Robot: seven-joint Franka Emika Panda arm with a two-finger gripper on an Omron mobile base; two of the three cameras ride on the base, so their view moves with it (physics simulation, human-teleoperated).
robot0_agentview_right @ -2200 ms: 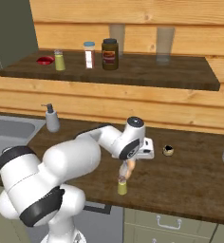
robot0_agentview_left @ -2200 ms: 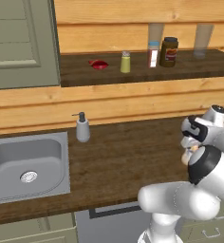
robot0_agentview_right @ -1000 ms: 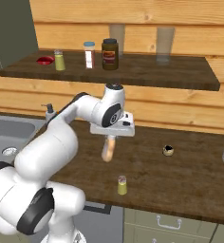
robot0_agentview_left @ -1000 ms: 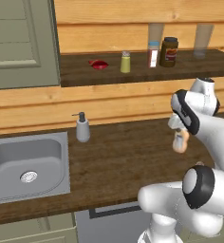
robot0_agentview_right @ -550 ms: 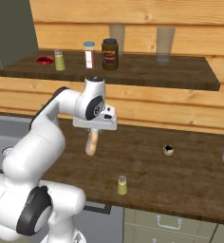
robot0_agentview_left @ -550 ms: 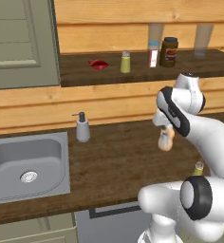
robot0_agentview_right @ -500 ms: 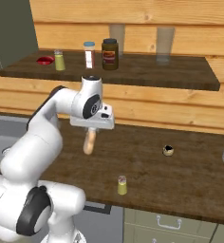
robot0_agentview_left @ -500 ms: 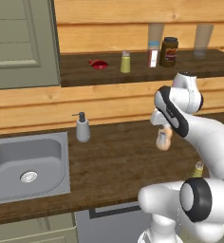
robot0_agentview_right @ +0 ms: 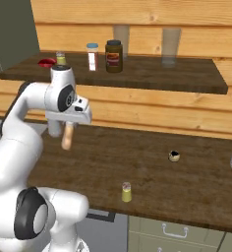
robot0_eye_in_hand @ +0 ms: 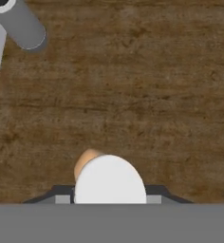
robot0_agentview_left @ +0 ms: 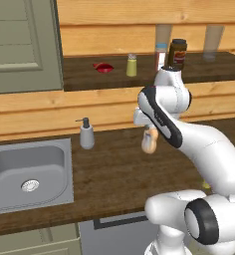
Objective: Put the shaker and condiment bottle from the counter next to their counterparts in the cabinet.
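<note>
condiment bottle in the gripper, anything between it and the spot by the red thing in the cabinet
Nothing visible blocks it. The gripper holds the condiment bottle above the counter, below the cabinet shelf's front edge. The shelf beside the red item looks bare, with the shelf shaker standing farther right. It must rise past the shelf's edge first.

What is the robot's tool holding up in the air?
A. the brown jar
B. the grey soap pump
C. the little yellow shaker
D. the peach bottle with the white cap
D: the tool is shut on the peach bottle, which hangs above the counter.
</note>
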